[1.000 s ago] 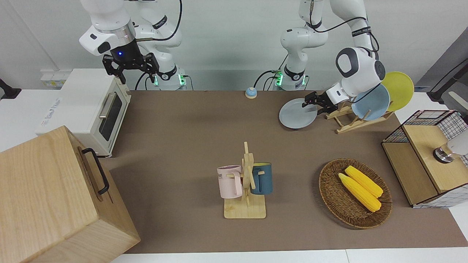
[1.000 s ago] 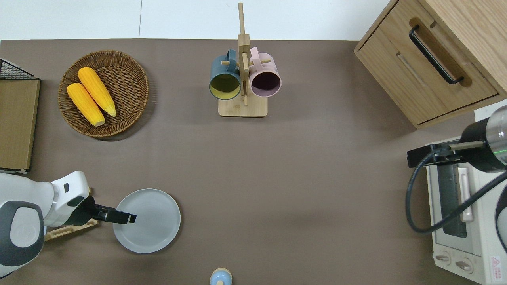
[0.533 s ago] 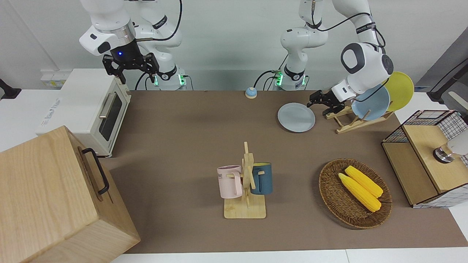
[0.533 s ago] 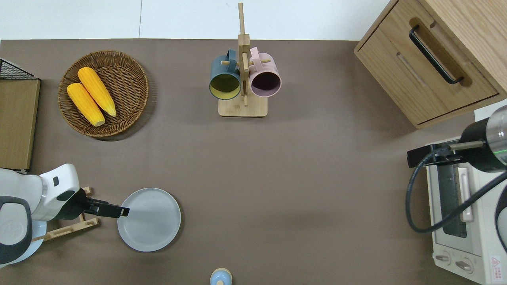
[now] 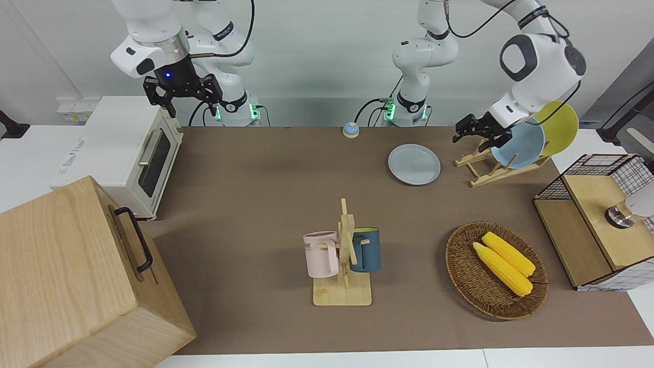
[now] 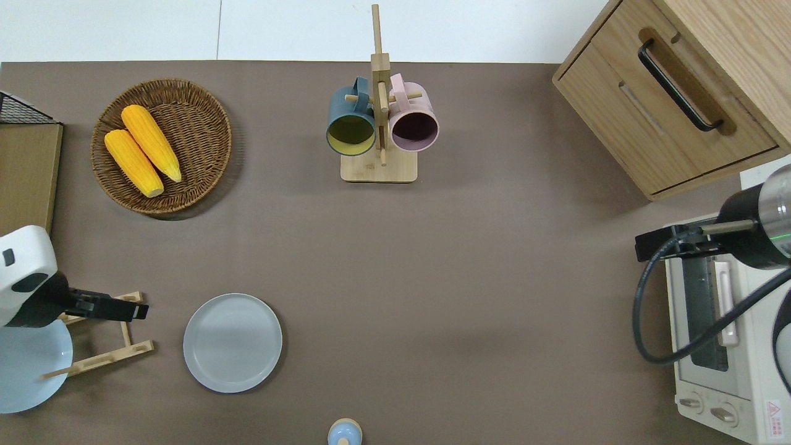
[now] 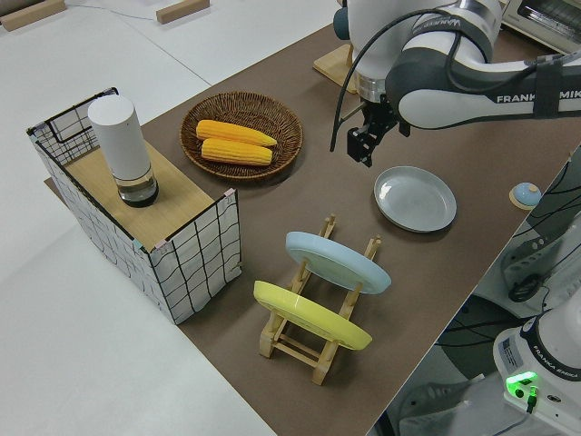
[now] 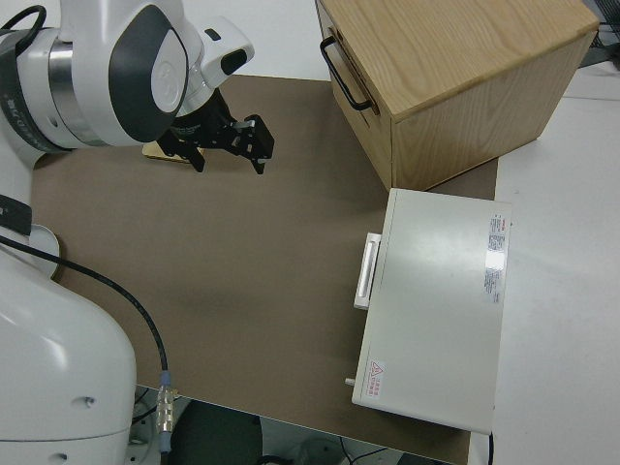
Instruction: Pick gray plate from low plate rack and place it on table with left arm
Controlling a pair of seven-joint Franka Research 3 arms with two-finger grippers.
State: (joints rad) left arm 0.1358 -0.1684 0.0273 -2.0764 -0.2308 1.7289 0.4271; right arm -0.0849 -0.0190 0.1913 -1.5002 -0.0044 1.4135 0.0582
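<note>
The gray plate (image 6: 232,342) lay flat on the table (image 6: 469,296), beside the low plate rack (image 6: 105,337) toward the right arm's end. The left gripper (image 6: 126,311), empty with fingers fully open, hung over the rack. Placement appeared complete; the next move would be to retract clear of the sky-blue plate (image 5: 523,144) and yellow plate (image 5: 559,124). The right arm was parked.
</note>
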